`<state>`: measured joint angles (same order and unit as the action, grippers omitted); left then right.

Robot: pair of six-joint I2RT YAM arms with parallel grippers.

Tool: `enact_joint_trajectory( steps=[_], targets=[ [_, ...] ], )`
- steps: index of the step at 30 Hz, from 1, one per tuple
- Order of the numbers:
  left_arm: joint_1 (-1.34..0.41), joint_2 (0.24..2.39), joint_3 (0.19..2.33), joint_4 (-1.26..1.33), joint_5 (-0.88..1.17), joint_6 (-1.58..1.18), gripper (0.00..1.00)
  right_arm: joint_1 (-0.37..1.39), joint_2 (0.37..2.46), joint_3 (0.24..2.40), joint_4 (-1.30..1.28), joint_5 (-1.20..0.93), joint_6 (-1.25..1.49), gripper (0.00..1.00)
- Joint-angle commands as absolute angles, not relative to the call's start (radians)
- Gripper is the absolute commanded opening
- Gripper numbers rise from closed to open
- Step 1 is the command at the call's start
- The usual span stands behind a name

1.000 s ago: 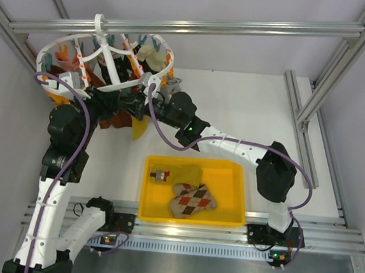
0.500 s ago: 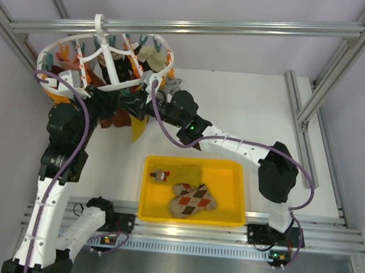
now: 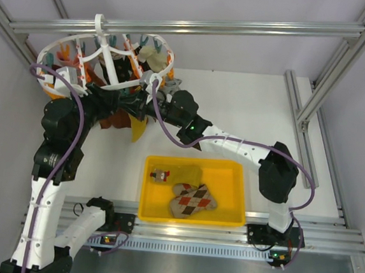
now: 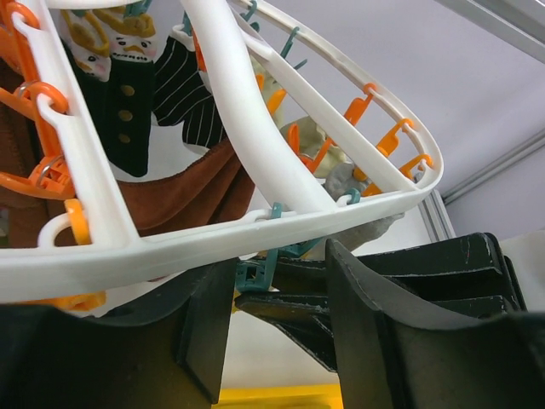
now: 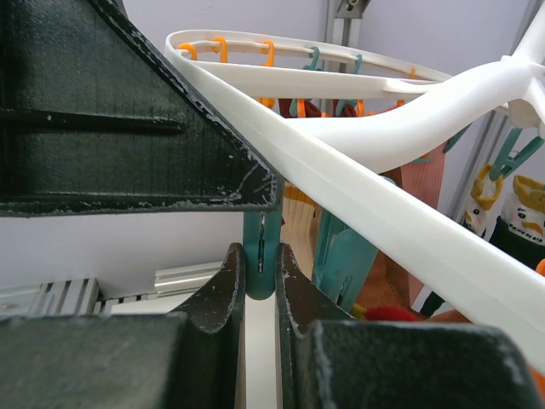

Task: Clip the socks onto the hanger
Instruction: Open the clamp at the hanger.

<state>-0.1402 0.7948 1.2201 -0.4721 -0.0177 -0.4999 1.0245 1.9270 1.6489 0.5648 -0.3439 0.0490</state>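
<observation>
pinching a teal clip [image 5: 260, 247] on the hanger [image 5: 366, 200] rim, right hand [image 5: 260, 285] is clamped on it, likely to open it for a sock. left hand [image 4: 277, 315] sits fingers apart under the rim; argyle sock [image 3: 193, 200] lies in the yellow bin [image 3: 218, 162].

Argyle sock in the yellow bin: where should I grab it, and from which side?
I'd pinch its right end in the top view, straight down from above. The argyle sock lies flat in the yellow bin, and that end has bare floor beside it, clear of the mustard sock.
</observation>
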Motion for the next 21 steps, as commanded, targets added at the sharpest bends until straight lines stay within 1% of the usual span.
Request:
enact_joint_trajectory(
  steps=[1, 7, 21],
  targets=[
    [-0.137, 0.796, 1.276, -0.505, -0.1, -0.46, 0.5, 1.028, 1.848, 1.661, 0.589, -0.442, 0.06, 0.0],
    [-0.135, 0.808, 1.293, -0.52, -0.1, -0.46, 0.48, 1.023, 1.848, 1.658, 0.598, -0.446, 0.075, 0.0],
    [-0.135, 0.813, 1.235, -0.439, -0.086, -0.494, 0.49, 1.014, 1.845, 1.643, 0.647, -0.532, 0.115, 0.0]
  ],
)
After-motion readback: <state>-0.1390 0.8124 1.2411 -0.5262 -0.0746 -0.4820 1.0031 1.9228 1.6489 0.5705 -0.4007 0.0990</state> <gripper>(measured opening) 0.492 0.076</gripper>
